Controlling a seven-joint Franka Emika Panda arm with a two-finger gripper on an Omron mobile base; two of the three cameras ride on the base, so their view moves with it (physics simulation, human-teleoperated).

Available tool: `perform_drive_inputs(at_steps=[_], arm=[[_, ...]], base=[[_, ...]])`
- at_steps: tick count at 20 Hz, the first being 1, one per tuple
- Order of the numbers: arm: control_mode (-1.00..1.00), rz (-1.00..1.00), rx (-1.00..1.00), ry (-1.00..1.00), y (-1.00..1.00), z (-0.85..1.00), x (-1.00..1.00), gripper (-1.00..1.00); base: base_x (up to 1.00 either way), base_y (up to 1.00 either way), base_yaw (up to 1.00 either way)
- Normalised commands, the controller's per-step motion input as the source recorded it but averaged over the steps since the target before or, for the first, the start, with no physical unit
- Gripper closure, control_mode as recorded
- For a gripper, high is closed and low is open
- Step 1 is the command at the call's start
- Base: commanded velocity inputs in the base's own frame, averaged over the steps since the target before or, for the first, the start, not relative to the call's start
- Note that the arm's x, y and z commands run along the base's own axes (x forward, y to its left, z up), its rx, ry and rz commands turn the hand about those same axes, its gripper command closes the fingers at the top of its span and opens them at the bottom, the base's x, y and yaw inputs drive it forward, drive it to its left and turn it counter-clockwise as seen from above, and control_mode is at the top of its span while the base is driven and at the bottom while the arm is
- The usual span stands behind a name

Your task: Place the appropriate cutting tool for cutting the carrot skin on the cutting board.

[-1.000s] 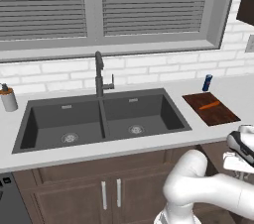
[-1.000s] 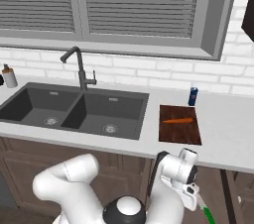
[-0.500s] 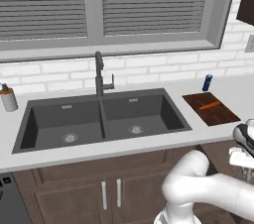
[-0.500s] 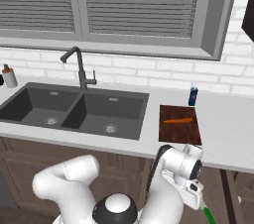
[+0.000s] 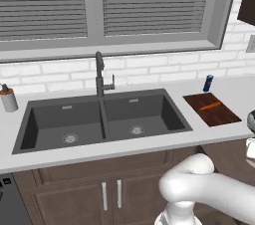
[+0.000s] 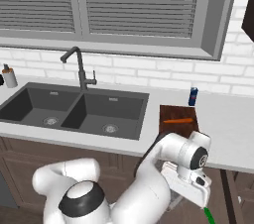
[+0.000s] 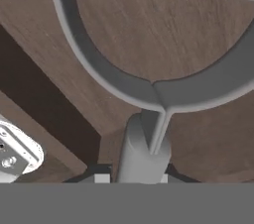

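A grey peeler (image 7: pixel 149 94) with a Y-shaped frame fills the hand view, lying over a brown wooden surface. My gripper (image 7: pixel 133 177) is shut on its thick grey handle. My hand (image 6: pixel 187 188) hangs below the counter edge at the right, and a green tip (image 6: pixel 207 215) sticks out beneath it. The dark reddish-brown cutting board (image 5: pixel 221 116) (image 6: pixel 173 113) lies on the counter right of the sink. The small orange carrot (image 5: pixel 210 105) (image 6: pixel 178 120) rests on it.
A double dark sink (image 5: pixel 102 119) (image 6: pixel 74 109) with a faucet (image 5: pixel 99 74) sits mid-counter. A blue can (image 5: pixel 207 83) (image 6: pixel 193 96) stands behind the board. A soap bottle (image 5: pixel 8 98) (image 6: pixel 8 77) is at the far left. Brown cabinets run under the counter.
My hand has drifted a little to the right below the counter, further out of the left base view. The jaws have closed slightly more on the peeler's handle.
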Motion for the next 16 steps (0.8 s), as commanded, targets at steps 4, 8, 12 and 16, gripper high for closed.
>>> perform_drive_inputs(at_steps=[4, 8, 12, 16], arm=[[-1.00, 0.00, -0.08, -0.05, 0.00, 1.00, 0.01, 1.00], [-1.00, 0.00, -0.09, -0.06, -0.03, 0.92, 0.33, 1.00], [-1.00, 0.00, -0.02, -0.03, -0.11, 0.50, 0.68, 1.00], [-1.00, 0.02, 0.00, 0.00, -0.08, 0.03, 0.75, 1.00]], base=[[0.00, 0.00, 0.00], [0.00, 0.00, 0.00], [0.00, 0.00, 0.00], [0.00, 0.00, 0.00]])
